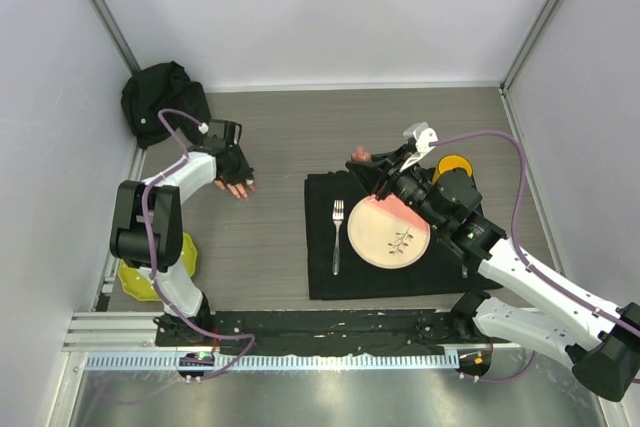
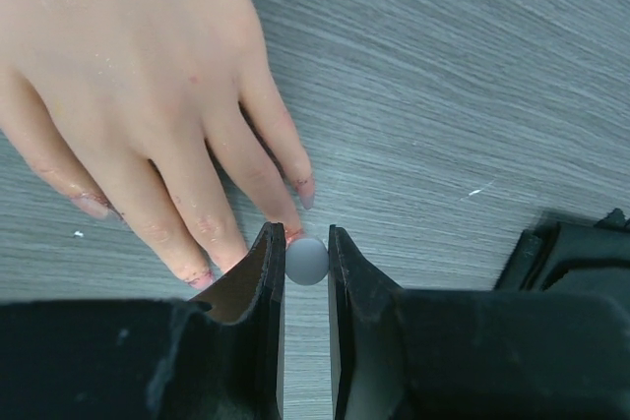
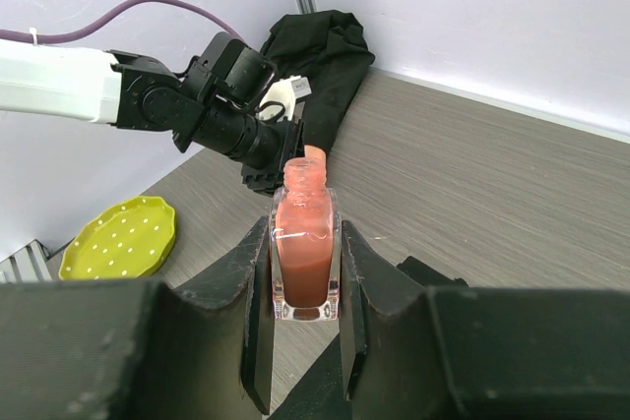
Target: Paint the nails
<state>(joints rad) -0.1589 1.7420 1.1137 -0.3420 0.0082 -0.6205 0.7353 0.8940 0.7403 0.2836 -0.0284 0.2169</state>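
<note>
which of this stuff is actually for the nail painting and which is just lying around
For the job: mannequin hand, its nails, open polish bottle in the right claw, grey knob in the left claw.
Lying about: plate, fork, black mat, yellow dish, black cloth.

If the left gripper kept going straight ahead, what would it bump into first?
Probably the mannequin hand: the left gripper, shut on a small grey ball, points at its fingertips, which lie just ahead. Height is hard to judge.
</note>
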